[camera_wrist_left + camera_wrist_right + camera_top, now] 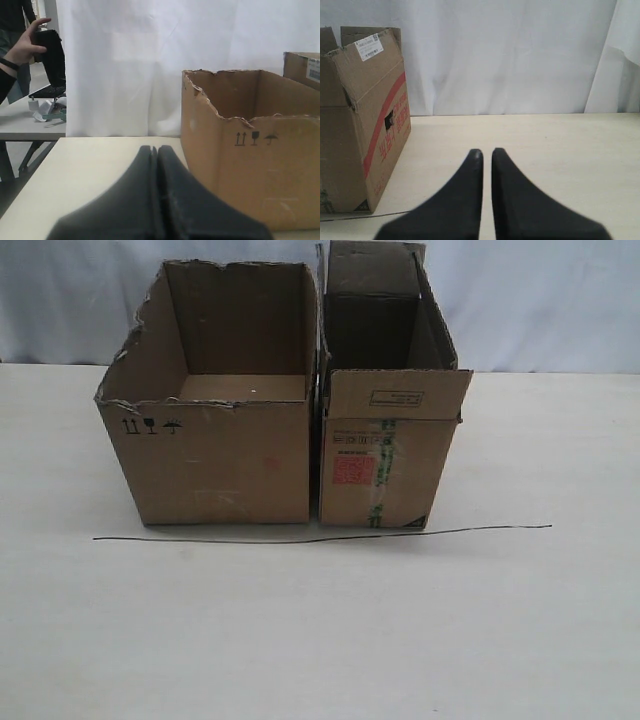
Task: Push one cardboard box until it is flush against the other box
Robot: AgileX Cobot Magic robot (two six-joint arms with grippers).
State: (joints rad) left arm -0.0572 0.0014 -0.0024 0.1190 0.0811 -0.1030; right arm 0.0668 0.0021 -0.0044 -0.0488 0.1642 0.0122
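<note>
The cardboard box (390,460), narrow, with a red sticker and green-white tape, stands on the right. The other box (220,450), wider with a torn rim and black symbols, stands on the left. Their sides meet along a thin dark seam. Neither gripper shows in the exterior view. My left gripper (154,148) is shut and empty, well above the table, apart from the other box (260,170). My right gripper (487,151) is all but shut, a thin slit between its fingers, empty, well clear of the cardboard box (370,125) with its red stripe.
A thin black line (320,537) runs across the pale table (320,640) just in front of both boxes. White curtain hangs behind. In the left wrist view a person's hand (25,45) and a side table (25,120) lie beyond the table's edge.
</note>
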